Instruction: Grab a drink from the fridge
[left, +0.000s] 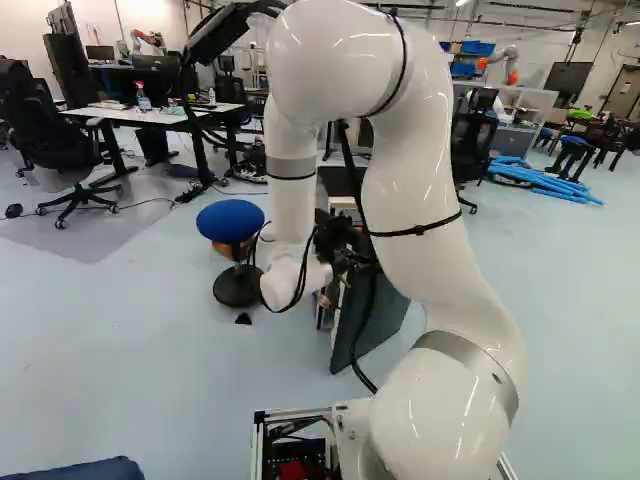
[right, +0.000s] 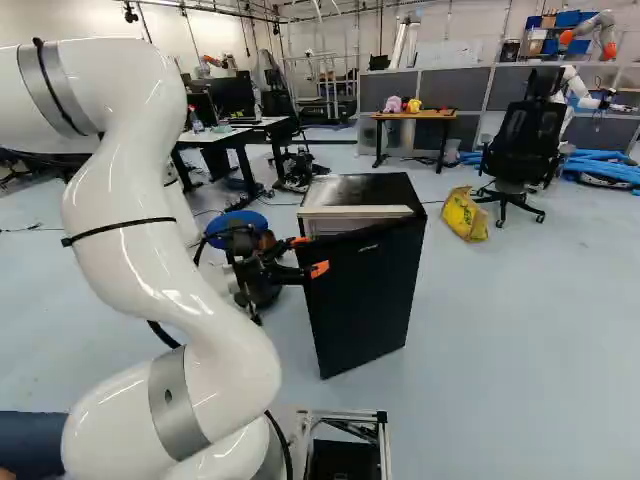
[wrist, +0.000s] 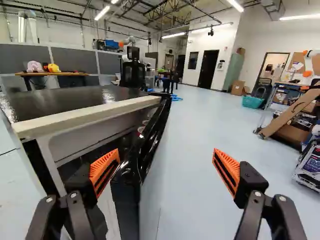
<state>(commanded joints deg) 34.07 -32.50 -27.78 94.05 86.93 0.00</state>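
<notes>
My gripper (right: 311, 256) is at the near upper edge of the black fridge (right: 365, 285) in the right base view. Seen from the wrist, the gripper (wrist: 165, 162) stands wide open. The fridge door (wrist: 152, 132) is ajar, its edge between the open fingers and nearer to one of them. That finger reaches into the gap beside the pale cabinet rim (wrist: 85, 117); the other is outside the door. Small reddish and pale items show in the gap, too small to identify. The fridge's deeper inside is hidden.
A blue stool (left: 230, 220) stands close beside the arm and fridge. Beyond the fridge are a yellow bag (right: 465, 214), an office chair (right: 522, 140) and a wooden table (right: 415, 115). Another robot (right: 590, 35) is at the far back.
</notes>
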